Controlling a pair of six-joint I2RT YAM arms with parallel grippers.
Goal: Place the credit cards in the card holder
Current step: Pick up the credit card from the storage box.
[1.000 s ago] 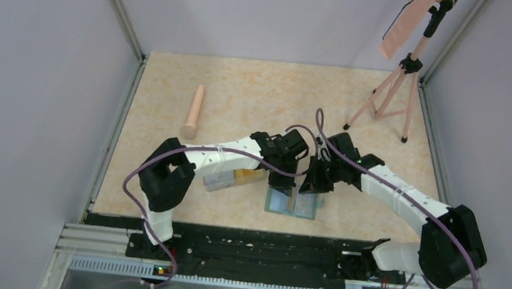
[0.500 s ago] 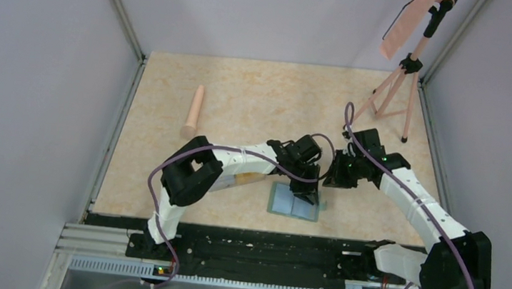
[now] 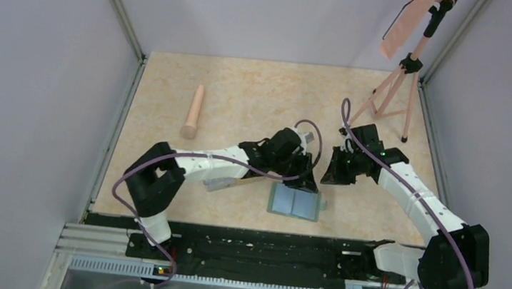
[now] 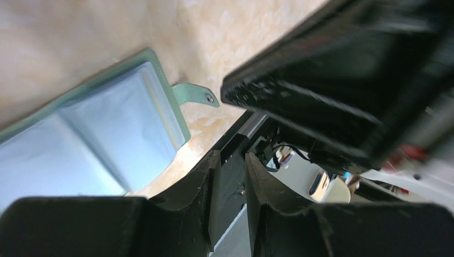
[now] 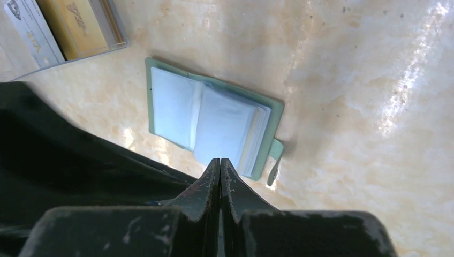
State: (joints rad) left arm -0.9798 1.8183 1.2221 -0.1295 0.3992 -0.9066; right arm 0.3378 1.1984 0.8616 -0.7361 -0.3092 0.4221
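Though open, card holder [image 3: 295, 203] near clear box [image 3: 218, 183]

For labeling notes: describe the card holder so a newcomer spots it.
On the beige table, look front and centre. The card holder lies open there: green rim, pale blue pages, snap tab, unlike the clear box of cards to its left.

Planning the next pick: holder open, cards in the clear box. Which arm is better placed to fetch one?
Probably left: the clear box holding the credit cards lies on its side of the card holder, and the left gripper is partly open. The right gripper is shut and farther off.
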